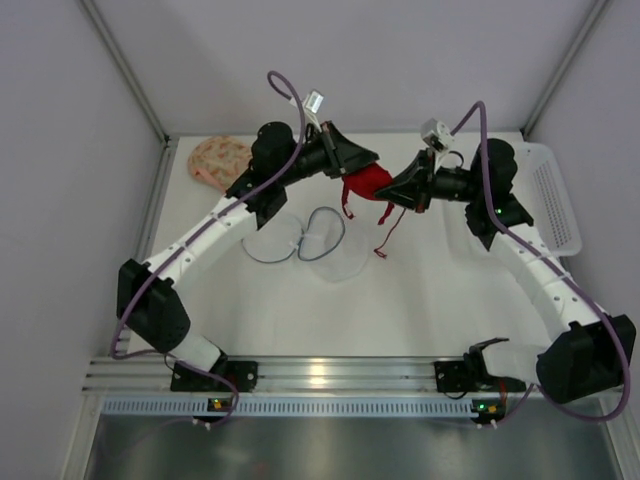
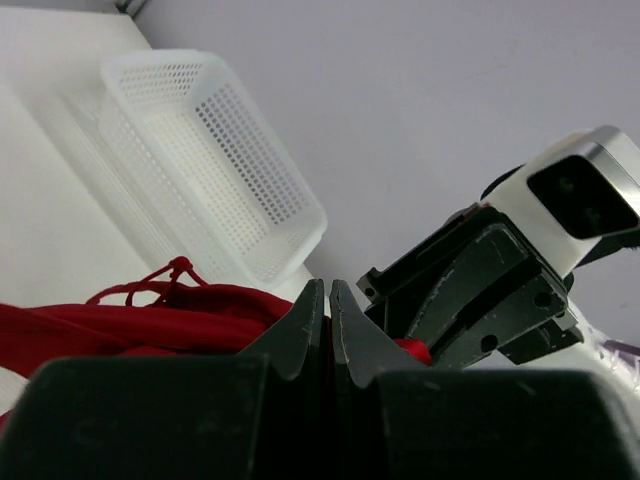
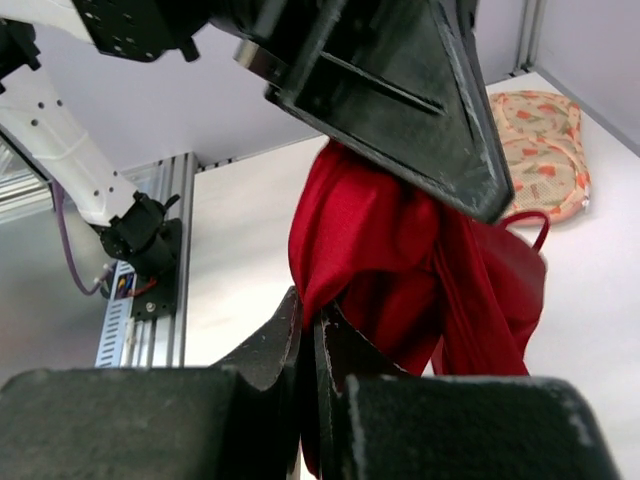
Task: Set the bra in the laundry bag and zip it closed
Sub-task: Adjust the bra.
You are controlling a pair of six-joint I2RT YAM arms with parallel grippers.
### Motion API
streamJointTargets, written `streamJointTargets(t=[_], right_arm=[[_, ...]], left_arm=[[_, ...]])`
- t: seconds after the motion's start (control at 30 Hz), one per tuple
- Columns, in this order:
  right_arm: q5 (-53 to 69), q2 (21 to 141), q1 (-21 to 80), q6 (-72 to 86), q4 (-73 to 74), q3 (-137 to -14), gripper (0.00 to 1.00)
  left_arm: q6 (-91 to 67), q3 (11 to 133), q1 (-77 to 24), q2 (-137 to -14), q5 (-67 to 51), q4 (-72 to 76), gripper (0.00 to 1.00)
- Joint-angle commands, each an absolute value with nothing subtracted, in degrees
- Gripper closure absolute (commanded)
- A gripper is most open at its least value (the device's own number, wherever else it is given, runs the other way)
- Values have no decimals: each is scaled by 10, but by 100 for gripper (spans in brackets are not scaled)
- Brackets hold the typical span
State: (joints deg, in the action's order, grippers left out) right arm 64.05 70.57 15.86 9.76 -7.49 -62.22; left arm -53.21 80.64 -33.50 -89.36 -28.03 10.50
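The red bra (image 1: 367,188) hangs in the air between both grippers, above the back middle of the table, with a strap dangling down. My left gripper (image 1: 370,160) is shut on its upper edge; red cloth shows between the closed jaws (image 2: 328,290). My right gripper (image 1: 387,190) is shut on a fold of the bra (image 3: 380,250) from the other side, jaws pinched together (image 3: 307,312). The laundry bag (image 1: 312,245), clear mesh with a blue zipper edge, lies flat on the table below and to the left of the bra.
A floral-patterned garment (image 1: 220,160) lies at the back left corner. A white perforated basket (image 1: 553,195) stands along the right wall. Grey walls enclose the table on three sides, and an aluminium rail (image 1: 320,375) runs along the near edge.
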Motion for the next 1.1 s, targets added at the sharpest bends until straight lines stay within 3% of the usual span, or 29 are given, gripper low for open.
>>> streamJointTargets(t=[0.0,0.1,0.13,0.17,0.27,0.33,0.4,0.53,0.57,0.6,0.63,0.67,0.7,0.77,0.87,1.07], right_arm=[[633,687,156,109,-79,-599,100],[624,691,156,148,-103,-584,100],[620,693,156,177,-110,-579,95],[614,695,156,192,-115,-580,78],[601,692,156,227,-116,-592,75],[592,686,156,252,-112,-616,82],[585,688,156,296,-112,-638,98],[613,711,159,337,-105,-671,100],[623,713,160,328,-99,-670,95],[614,709,161,290,-75,-669,83],[602,707,158,265,-17,-673,68],[573,695,156,246,5,-676,46],[562,687,153,237,21,-676,37],[549,659,141,231,27,-668,26],[517,623,132,158,82,-668,18],[504,570,131,21,20,-599,11]], left_arm=[[-432,837,-330,-848,-248,174,100],[-383,802,-333,-822,-242,221,100],[-355,800,-332,-811,-241,221,100],[-341,797,-332,-808,-243,221,100],[-310,789,-332,-794,-253,221,100],[-293,789,-332,-784,-270,221,100],[-283,786,-333,-773,-268,221,100],[-283,782,-332,-766,-278,221,100],[-279,782,-332,-765,-291,221,100],[-271,781,-332,-763,-299,221,100],[-265,781,-332,-761,-302,219,100],[-252,784,-332,-759,-307,194,100],[-220,789,-331,-754,-305,174,100],[-191,821,-331,-752,-266,92,100],[-148,898,-330,-771,-243,-34,100],[-153,969,-331,-801,-322,-105,100]])
